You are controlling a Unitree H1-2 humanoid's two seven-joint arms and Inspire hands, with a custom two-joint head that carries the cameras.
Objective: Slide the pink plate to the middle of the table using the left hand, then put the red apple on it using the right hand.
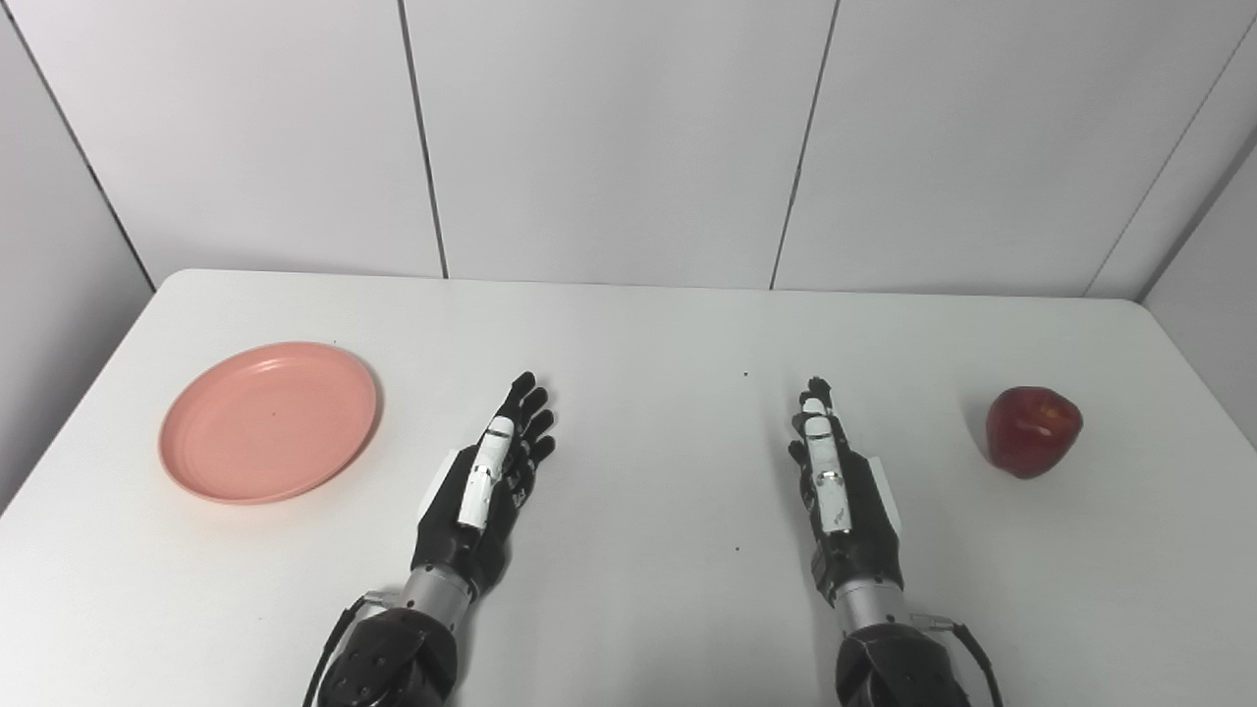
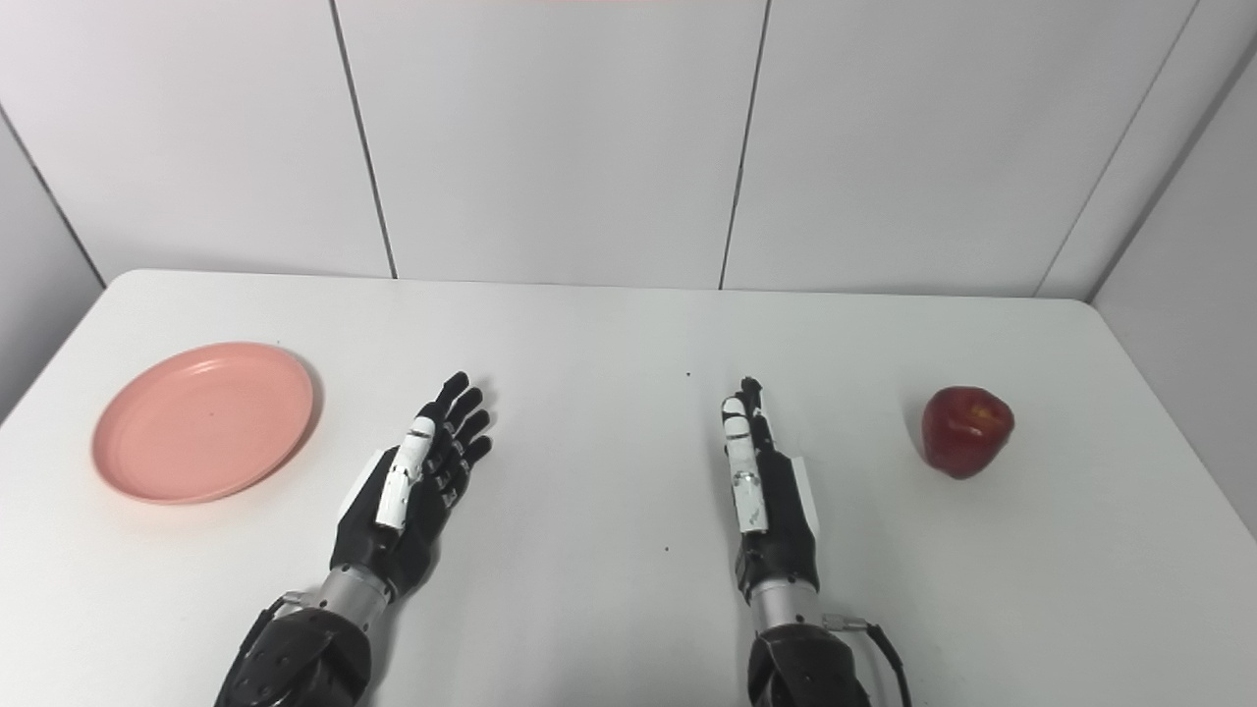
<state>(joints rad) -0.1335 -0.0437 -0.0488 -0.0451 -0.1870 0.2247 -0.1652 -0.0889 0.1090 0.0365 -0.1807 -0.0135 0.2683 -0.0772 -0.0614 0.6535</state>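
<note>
Pale grey wall panels, split by thin dark vertical seams, close off the scene from 10 through 2 o'clock, with angled side panels at both edges. Below them a white table with rounded far corners fills the lower half; its top is matte and plain apart from a few tiny dark specks near the centre. No brand, label or writing can be read on any surface.

The pink plate lies flat at about 9 o'clock from the table's middle, near the left edge. The left hand sits at roughly 7 o'clock, just to the right of the plate but not touching it; its black fingers are stretched out and slightly fanned toward 1 o'clock, with a white-backed thumb on top, and it holds nothing. The right hand is at about 5 o'clock, fingers straight and close together pointing to 12, edge-on to the camera, likewise holding nothing. The two hands are well apart from each other.

The red apple stands at about 3 o'clock, near the right edge, well apart from the right hand.
</note>
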